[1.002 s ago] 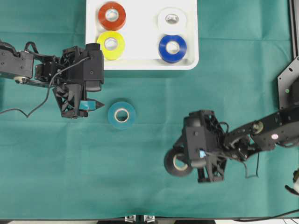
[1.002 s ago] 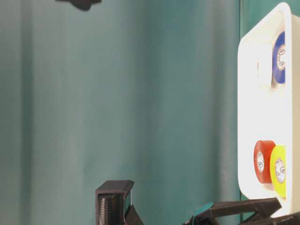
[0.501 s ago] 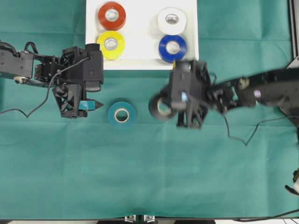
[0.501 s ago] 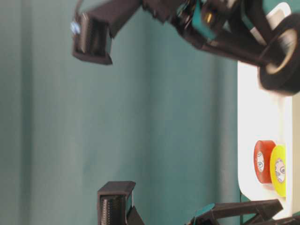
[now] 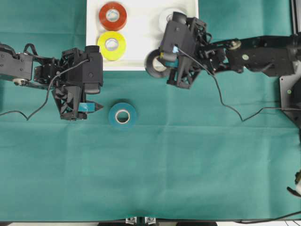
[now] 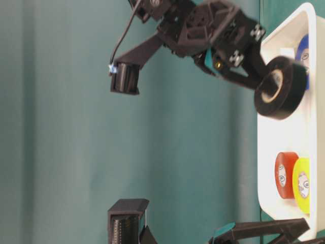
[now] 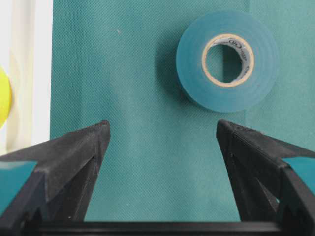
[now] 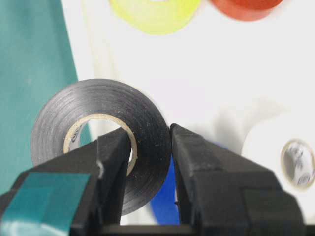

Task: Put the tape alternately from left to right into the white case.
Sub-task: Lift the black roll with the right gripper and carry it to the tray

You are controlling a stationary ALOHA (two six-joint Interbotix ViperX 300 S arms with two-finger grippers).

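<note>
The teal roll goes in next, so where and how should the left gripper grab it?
The teal roll lies flat on the cloth, core hole up. Probably best to come straight down with the open left gripper, one finger into the hole, one outside, pinching the wall, as the right gripper holds the black roll.

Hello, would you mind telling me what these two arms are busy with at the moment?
They are sorting tape rolls into the white case. The right pincer grips the black roll by its wall and holds it over the case's near edge. The red, yellow, white and blue rolls already lie inside. The left pincer hangs open beside the teal roll, which lies on the green cloth.
</note>
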